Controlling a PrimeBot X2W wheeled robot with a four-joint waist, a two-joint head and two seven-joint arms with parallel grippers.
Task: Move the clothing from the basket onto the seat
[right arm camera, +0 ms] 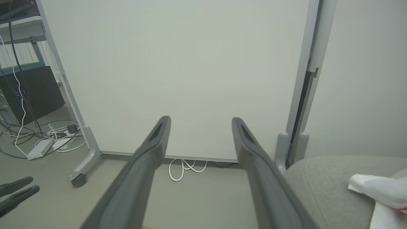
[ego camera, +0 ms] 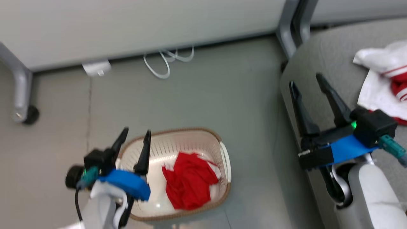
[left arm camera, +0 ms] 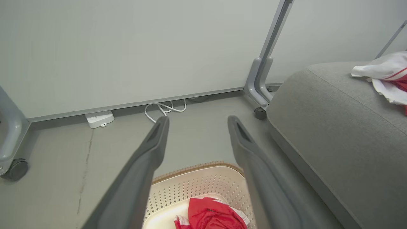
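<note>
The left gripper [ego camera: 136, 131] is held over the left edge of the basket [ego camera: 190, 129], its jaws apart and empty. One red garment [ego camera: 189, 181] is seen crumpled on the basket's floor, toward its right side. For a clean pick, the gripper should be brought rightward and lowered onto the thickest fold, clear of the perforated wall. The right gripper [ego camera: 305, 81] is held open-jawed above the seat [ego camera: 330, 57], where the other garment [ego camera: 381, 79] is laid.

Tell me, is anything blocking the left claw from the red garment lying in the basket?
Nothing visible does. The left gripper hangs open by the left rim of the basket, and the red garment lies uncovered on the basket floor to its right. Only the basket's own wall rings it, open at the top.
</note>
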